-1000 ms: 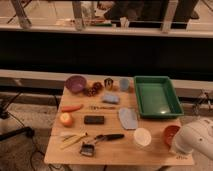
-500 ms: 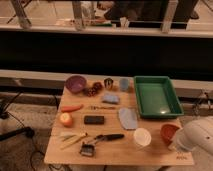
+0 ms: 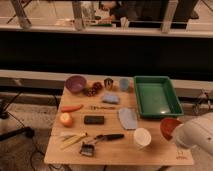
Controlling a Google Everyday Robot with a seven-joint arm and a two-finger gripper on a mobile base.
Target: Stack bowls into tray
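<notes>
The green tray stands at the table's back right and holds nothing. The purple bowl sits at the back left. The small white bowl sits near the front edge, right of centre. The orange-red bowl is at the front right, tilted, right against the white arm. My gripper is at the end of that arm, at the bowl's lower right rim. The arm's white body hides the contact.
A blue cup and a grey-blue cloth lie left of the tray. A carrot, an orange fruit, a black block, a black-handled tool and a brush cover the table's left half.
The arm has shifted slightly at the front right corner. The orange-red bowl has moved a little up and left with it. Nothing else has moved.
</notes>
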